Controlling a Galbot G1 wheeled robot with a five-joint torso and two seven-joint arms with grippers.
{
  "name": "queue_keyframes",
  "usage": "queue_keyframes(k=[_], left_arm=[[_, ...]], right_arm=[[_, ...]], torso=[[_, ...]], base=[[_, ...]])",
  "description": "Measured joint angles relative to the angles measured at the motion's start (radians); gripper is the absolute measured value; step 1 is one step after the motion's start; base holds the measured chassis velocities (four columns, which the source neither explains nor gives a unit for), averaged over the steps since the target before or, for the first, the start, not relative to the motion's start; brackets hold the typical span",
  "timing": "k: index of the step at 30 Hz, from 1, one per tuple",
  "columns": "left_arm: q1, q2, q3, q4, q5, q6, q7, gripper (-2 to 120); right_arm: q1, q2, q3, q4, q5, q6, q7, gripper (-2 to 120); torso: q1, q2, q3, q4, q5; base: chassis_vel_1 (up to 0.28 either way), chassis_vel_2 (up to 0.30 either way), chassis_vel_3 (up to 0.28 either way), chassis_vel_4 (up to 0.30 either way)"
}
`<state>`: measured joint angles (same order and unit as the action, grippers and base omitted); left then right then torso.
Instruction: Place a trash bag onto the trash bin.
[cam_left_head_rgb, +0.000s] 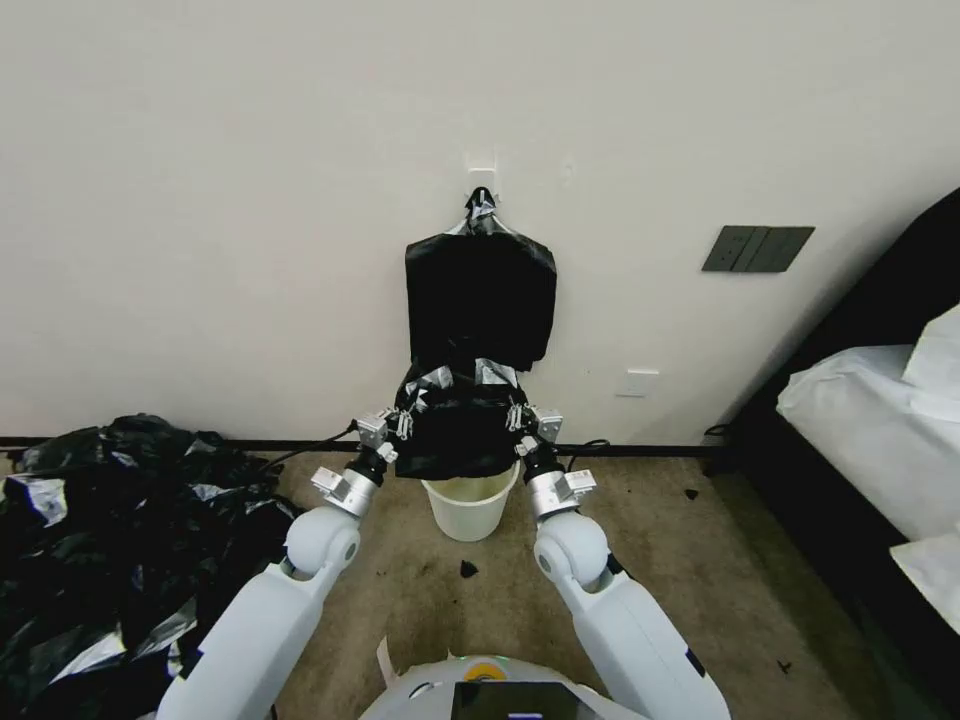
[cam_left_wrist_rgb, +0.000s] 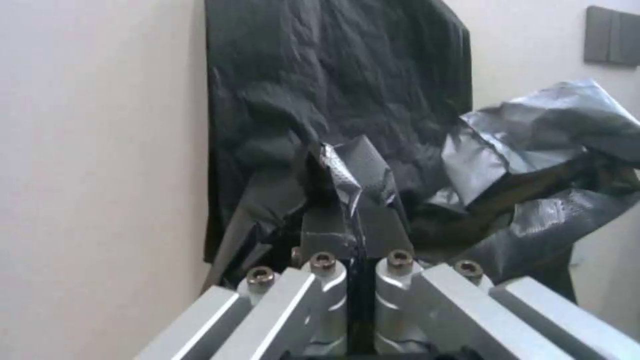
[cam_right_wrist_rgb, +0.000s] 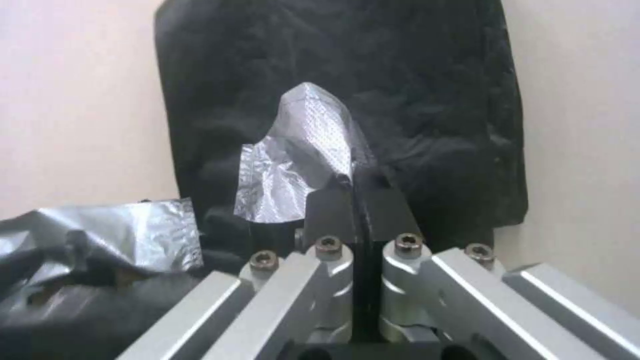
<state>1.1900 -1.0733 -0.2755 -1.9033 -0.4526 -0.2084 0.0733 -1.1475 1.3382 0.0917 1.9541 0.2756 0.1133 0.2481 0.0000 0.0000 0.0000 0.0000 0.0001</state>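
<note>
Two grippers, one trash bag, one bin – no readable writing on any of it.

Using the trash bin (cam_left_head_rgb: 470, 507) as the landmark: off to its left on the floor is a big heap of black bags (cam_left_head_rgb: 110, 540). Right above the bin, one trash bag (cam_left_head_rgb: 455, 432) hangs stretched crosswise between both arms, its crumpled top edge up and its lower edge hanging over the bin's rim. The left gripper (cam_left_head_rgb: 402, 424) is clamped tight on the bag's left edge, fingers (cam_left_wrist_rgb: 327, 227) pinching the film. The right gripper (cam_left_head_rgb: 514, 418) is closed the same way on the right edge. On the wall above the bin hangs one flat black bundle (cam_left_head_rgb: 481, 296) from a hook.
</note>
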Motion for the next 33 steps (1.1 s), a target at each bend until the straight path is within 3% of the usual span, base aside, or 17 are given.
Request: queue_keyframes(k=[15,24,29,33], left_arm=[[0.053,-0.099,0.064,0.070,-0.010,-0.006,-0.002,0],[0.100,-0.160,0.089,0.106,-0.084,-0.008,-0.002,0],[0.131,-0.181,0.100,0.106,-0.150,-0.011,0.038,0],[0.153,-0.185,0.102,0.116,-0.193,-0.034,0.109,0]], right_arm=[[-0.030,0.004,-0.020,-0.069,-0.045,0.059,0.005,0],[-0.034,0.014,-0.047,-0.123,-0.078,0.071,0.044,0],[-0.034,0.022,-0.052,-0.147,-0.078,0.077,0.051,0],[-0.034,0.027,-0.051,-0.160,-0.072,0.080,0.055,0]], torso=[[0.000,0.000,0.000,0.0000,0.0000],[0.000,0.000,0.000,0.0001,0.0000],[0.000,0.000,0.000,0.0000,0.0000],[0.000,0.000,0.000,0.0000,-0.0001]], base=[[0.000,0.000,0.000,0.000],[0.000,0.000,0.000,0.000],[0.000,0.000,0.000,0.000],[0.000,0.000,0.000,0.000]])
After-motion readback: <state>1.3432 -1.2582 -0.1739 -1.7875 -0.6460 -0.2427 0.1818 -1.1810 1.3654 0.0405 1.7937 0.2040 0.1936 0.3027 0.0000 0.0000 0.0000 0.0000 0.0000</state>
